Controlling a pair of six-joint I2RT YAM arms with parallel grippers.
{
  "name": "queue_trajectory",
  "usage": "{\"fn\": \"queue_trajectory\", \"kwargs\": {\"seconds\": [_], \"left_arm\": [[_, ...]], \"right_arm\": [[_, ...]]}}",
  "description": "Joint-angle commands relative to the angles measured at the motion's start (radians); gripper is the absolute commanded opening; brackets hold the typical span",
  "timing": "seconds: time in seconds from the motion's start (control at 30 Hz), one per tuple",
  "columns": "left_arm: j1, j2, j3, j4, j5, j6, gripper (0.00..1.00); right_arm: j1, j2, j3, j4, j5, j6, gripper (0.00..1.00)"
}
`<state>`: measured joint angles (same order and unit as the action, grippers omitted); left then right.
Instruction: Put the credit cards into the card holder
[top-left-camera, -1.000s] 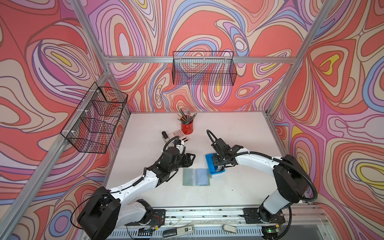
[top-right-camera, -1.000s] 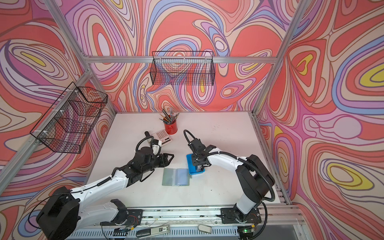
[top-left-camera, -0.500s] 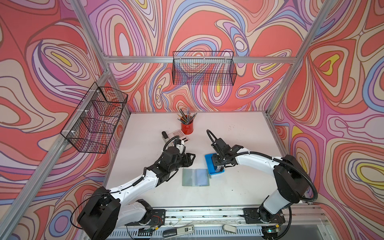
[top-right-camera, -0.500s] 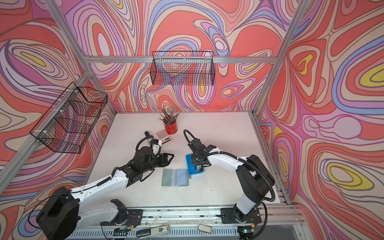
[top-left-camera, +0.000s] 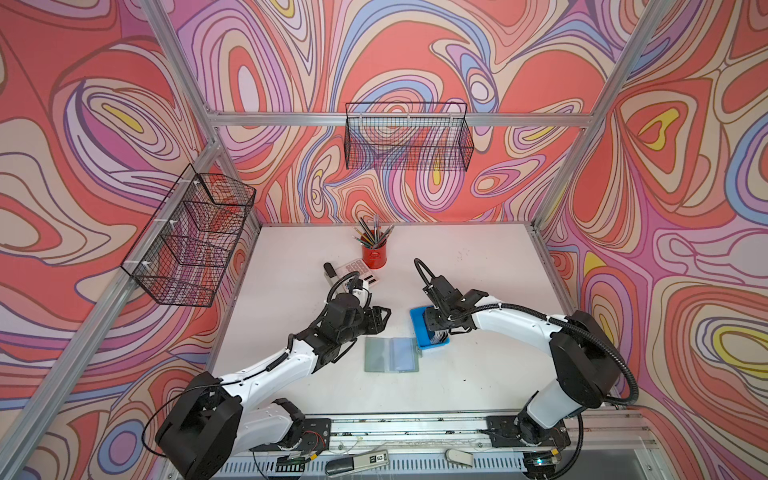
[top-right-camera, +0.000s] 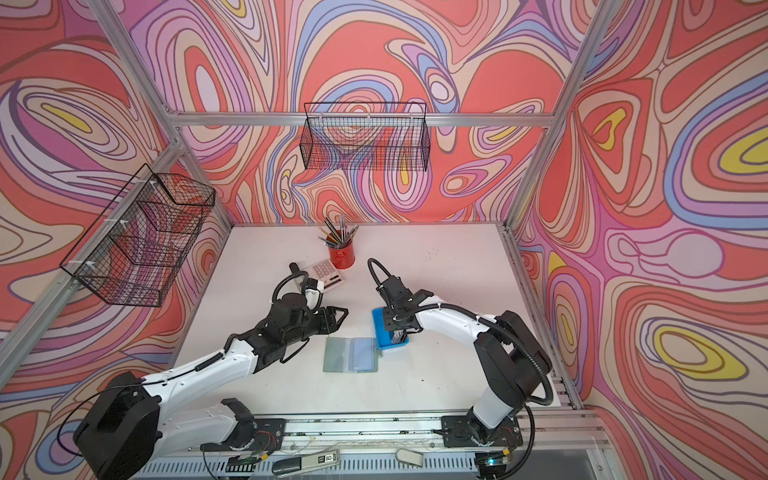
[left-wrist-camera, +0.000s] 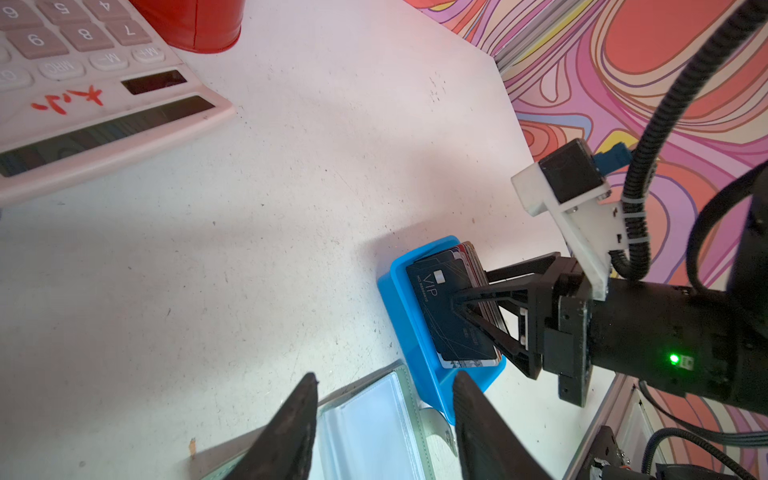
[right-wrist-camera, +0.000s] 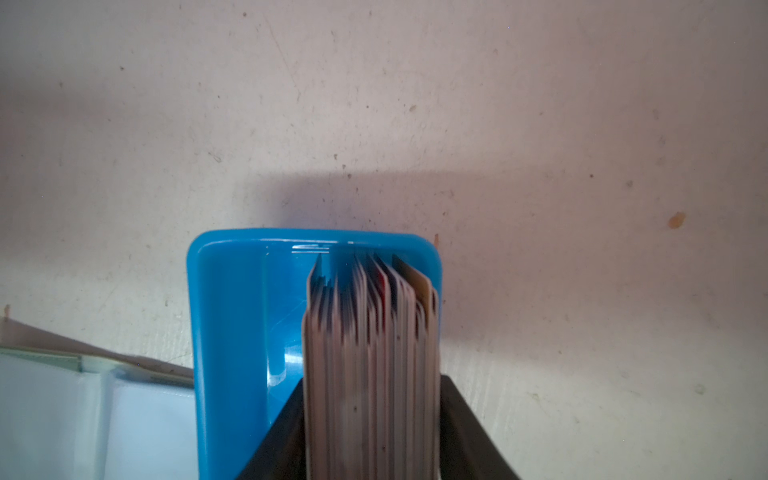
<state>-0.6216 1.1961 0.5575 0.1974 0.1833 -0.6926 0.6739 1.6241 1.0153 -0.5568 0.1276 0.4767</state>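
1. R hand (right-wrist-camera: 372, 428) was clamped on the stack of credit cards (left-wrist-camera: 434, 299), which stood on edge in a blue tray (right-wrist-camera: 232, 311).
2. L hand (left-wrist-camera: 384, 415) was apart & empty, near the card holder (top-left-camera: 390, 354).
3. Holder lay open flat on the bench (top-left-camera: 478, 270), clear sleeves up, just beside the tray.
4. Calculator (left-wrist-camera: 83, 83) & red pencil cup (top-left-camera: 374, 257) sat farther back.

Thin mixed-colour plastic credit cards (right-wrist-camera: 370, 374): near edges blurred, cropped by the right wrist view. Pale sage-green book-style card holder (left-wrist-camera: 365, 415): cropped, partly behind left pincer (left-wrist-camera: 385, 378).
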Motion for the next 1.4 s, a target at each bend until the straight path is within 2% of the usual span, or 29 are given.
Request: {"fn": "queue_trajectory", "kwargs": {"seconds": [0.0,0.17,0.5,0.63,1.0,1.37], "left_arm": [[0.005,0.010,0.029,-0.018,0.007,-0.009,0.54],[0.005,0.008,0.029,-0.019,0.008,-0.010,0.54],[0.005,0.001,0.030,-0.024,0.010,-0.011,0.54],[0.005,0.000,0.028,-0.024,0.009,-0.012,0.54],[0.005,-0.006,0.032,-0.032,0.011,-0.012,0.54],[0.005,-0.015,0.030,-0.038,0.004,-0.011,0.54]], "right_arm": [[0.006,-0.021,0.024,0.017,-0.018,0.003,0.39],[0.006,0.001,0.022,0.041,-0.064,0.003,0.46],[0.004,0.047,0.035,0.071,-0.121,0.002,0.47],[0.005,0.058,0.036,0.088,-0.151,0.004,0.52],[0.001,0.060,0.044,0.113,-0.236,0.012,0.53],[-0.003,0.008,0.046,0.115,-0.268,0.025,0.50]]}}
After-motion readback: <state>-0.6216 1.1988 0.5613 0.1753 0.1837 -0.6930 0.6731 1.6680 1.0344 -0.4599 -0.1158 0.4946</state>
